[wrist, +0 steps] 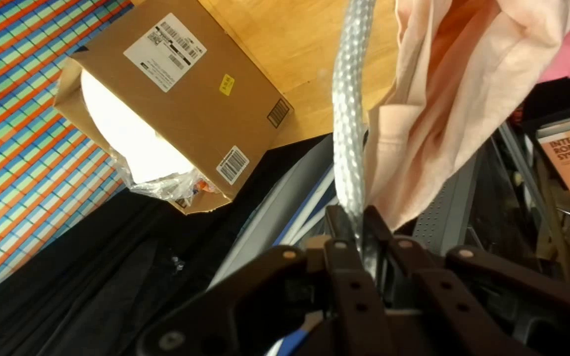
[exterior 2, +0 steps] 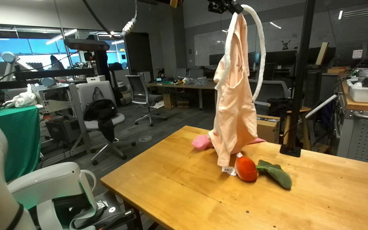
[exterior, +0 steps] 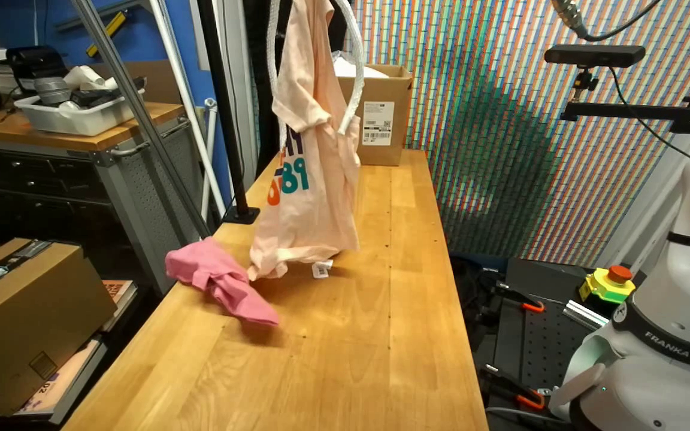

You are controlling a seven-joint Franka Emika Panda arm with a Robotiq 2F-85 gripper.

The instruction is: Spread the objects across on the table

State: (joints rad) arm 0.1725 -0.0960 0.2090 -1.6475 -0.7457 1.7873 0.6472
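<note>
One pink cloth at table edge | gripper holds rope, peach cloth

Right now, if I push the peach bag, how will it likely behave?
The peach bag probably folds easily: its fabric hangs in creases. It may swing, hanging from the gripper. Its white rope looks stiffer, arching outward.

In an exterior view, I have a shirt hanging over the table; cloth lies behind it, a toy to its front right.
</note>
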